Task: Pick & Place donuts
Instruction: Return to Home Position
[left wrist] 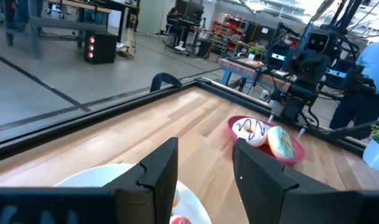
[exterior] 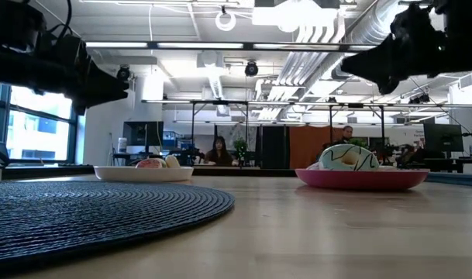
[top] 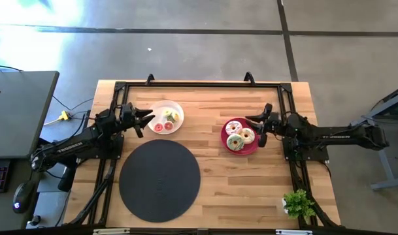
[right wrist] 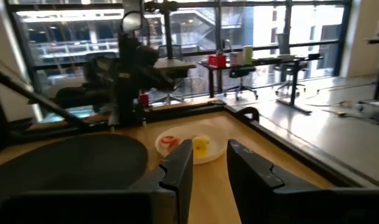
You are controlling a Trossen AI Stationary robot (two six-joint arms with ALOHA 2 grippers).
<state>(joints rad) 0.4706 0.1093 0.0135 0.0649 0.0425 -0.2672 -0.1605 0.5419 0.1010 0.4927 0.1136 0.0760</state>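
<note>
currently: left gripper (top: 144, 120), fingers apart and empty, at outer rim of white plate (top: 161, 108) holding small colourful food pieces; right gripper (top: 260, 128), likewise parted, beside red plate (top: 251, 151) of iced donuts (top: 240, 135) — loads lie inward, so retreat likely runs outward.

The left arm (top: 74, 145) is seen extended from 8 o'clock toward 2 o'clock, its left gripper (top: 145, 123) held raised with fingers parted, while the right arm (top: 336, 136) is stretched from 3 o'clock toward 9 o'clock, its right gripper (top: 259, 125) likewise raised with fingers parted.
</note>
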